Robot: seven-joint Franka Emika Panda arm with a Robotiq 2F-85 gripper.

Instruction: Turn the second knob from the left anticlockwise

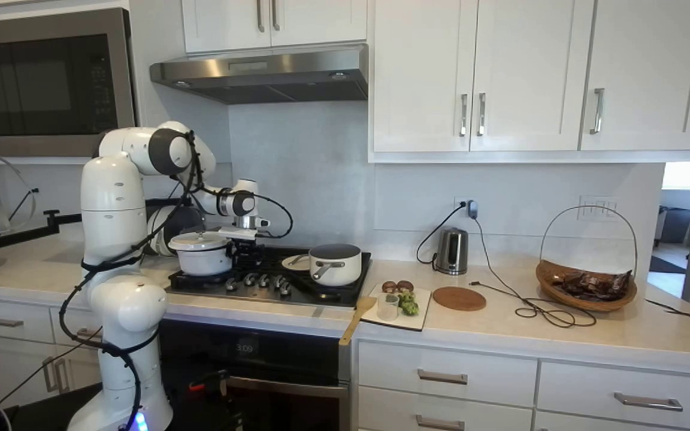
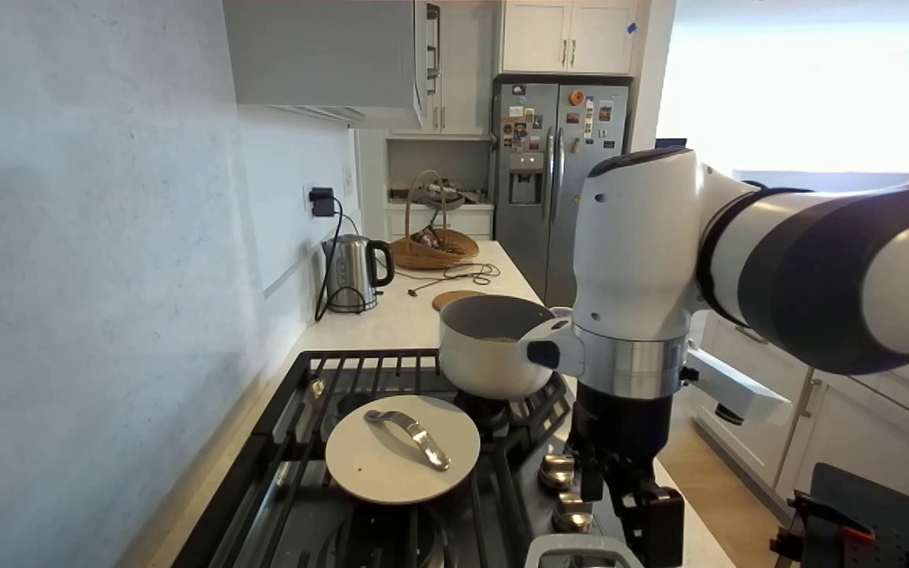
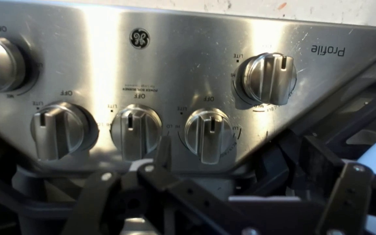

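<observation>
The stove's steel control panel carries several knobs. The wrist view stands upside down, so the second knob from the left (image 3: 209,140) shows right of centre there. Its dark mark points up near its OFF label. This knob also shows in an exterior view (image 1: 250,279). The leftmost knob (image 3: 269,80) is at the upper right in the wrist view, and the middle knob (image 3: 137,133) is to the other side. My gripper (image 3: 242,150) is open and empty, pointing down over the panel. One finger overlaps the gap beside the middle knob; the other is past the panel's slanted edge.
A white lidded pot (image 1: 201,254) stands left of the gripper on the black grates. An open white pot (image 2: 494,355) stands on the right burner. A loose lid (image 2: 403,450) lies between them. A wooden spatula (image 1: 357,320) and cutting board (image 1: 411,320) lie right of the stove.
</observation>
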